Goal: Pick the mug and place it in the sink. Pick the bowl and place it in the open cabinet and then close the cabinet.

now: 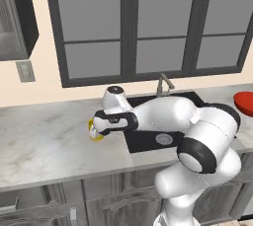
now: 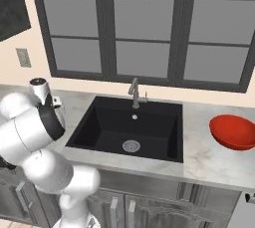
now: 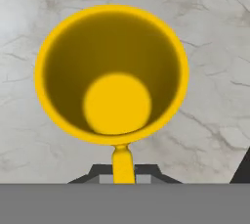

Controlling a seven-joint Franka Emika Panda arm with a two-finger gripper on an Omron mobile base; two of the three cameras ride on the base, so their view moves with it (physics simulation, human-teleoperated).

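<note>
Fingers of mine are drawn together on the handle of the yellow mug [image 3: 111,74], which fills the middle of the hand view, mouth toward me, handle running down to the bottom edge where my gripper [image 3: 123,179] pinches it. In the left base view the mug [image 1: 94,130] shows as a sliver of yellow at centre left, by my gripper [image 1: 98,127] on the marble counter [image 1: 44,136]; whether it rests on the stone or has left it I cannot tell. Beyond, right of centre, lies the black sink [image 2: 127,127], nothing in the part I see. Further off at the right edge sits the red bowl [image 2: 233,131], untouched. So I judge only the first grasp made: mug into sink, bowl into the cabinet [image 1: 15,15] at upper left, and closing it all remain.
</note>
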